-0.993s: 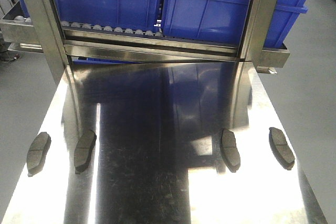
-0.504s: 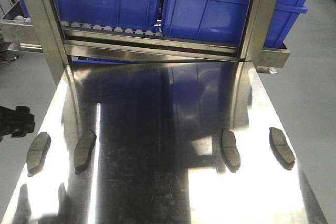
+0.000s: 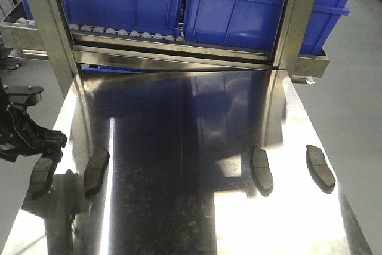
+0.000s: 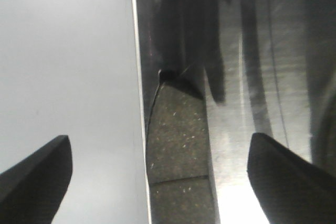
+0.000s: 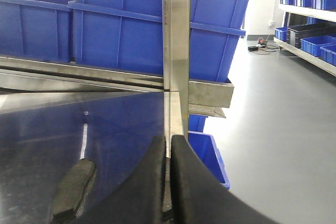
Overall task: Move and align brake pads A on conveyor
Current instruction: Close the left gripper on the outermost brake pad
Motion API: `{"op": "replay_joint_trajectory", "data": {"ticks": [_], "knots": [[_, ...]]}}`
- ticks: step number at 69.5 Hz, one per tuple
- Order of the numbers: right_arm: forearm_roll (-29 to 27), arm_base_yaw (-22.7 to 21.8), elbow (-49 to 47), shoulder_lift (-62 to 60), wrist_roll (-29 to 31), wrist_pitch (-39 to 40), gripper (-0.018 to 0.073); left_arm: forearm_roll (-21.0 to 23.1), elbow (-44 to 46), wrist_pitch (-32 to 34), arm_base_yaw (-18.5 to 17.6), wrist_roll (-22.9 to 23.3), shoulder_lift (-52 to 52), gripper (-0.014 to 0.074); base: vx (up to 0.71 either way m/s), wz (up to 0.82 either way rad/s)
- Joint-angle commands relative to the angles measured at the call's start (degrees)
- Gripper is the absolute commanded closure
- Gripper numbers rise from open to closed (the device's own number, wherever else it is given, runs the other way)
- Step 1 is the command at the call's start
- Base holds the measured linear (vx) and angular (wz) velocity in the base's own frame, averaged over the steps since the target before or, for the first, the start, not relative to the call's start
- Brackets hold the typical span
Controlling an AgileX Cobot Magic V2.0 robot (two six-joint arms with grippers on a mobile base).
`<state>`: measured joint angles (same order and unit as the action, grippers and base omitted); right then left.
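Since half a second ago, left fingers [image 3: 36,143] have swung in over the tabletop [image 3: 179,219] edge, above the leftmost pad [image 3: 39,178]. They are apart and straddle it in the wrist view, not yet gripping. The second pad [image 3: 96,171] lies just beside it. The third pad [image 3: 261,170] and fourth pad [image 3: 320,168] lie well apart to the right. Right fingers [image 5: 156,182] are pressed together, empty, well away from these. A roller conveyor shows under the blue bins. Pads look stiff, dense and gritty on slick steel, so pinch across the narrow width at the groove.

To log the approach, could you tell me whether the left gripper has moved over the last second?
Yes. The left gripper has moved rightward, in over the left edge of the steel table, to the leftmost brake pad.
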<state>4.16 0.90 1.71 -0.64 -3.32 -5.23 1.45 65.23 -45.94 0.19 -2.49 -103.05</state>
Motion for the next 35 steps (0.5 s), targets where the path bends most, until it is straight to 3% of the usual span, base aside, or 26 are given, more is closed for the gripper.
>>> {"op": "replay_joint_trajectory", "data": {"ticks": [1,35], "knots": [[0.46,-0.32,0.93,-0.73,-0.01,4.38,0.0553,0.28,1.76,-0.88,-0.27,-0.1,0.84,-0.0028,0.0,0.0],[0.46,-0.32,0.93,-0.73,-0.01,4.38,0.0553,0.41,1.58,-2.06,-0.27,-0.05,-1.47,0.0006,0.0,0.0]]}}
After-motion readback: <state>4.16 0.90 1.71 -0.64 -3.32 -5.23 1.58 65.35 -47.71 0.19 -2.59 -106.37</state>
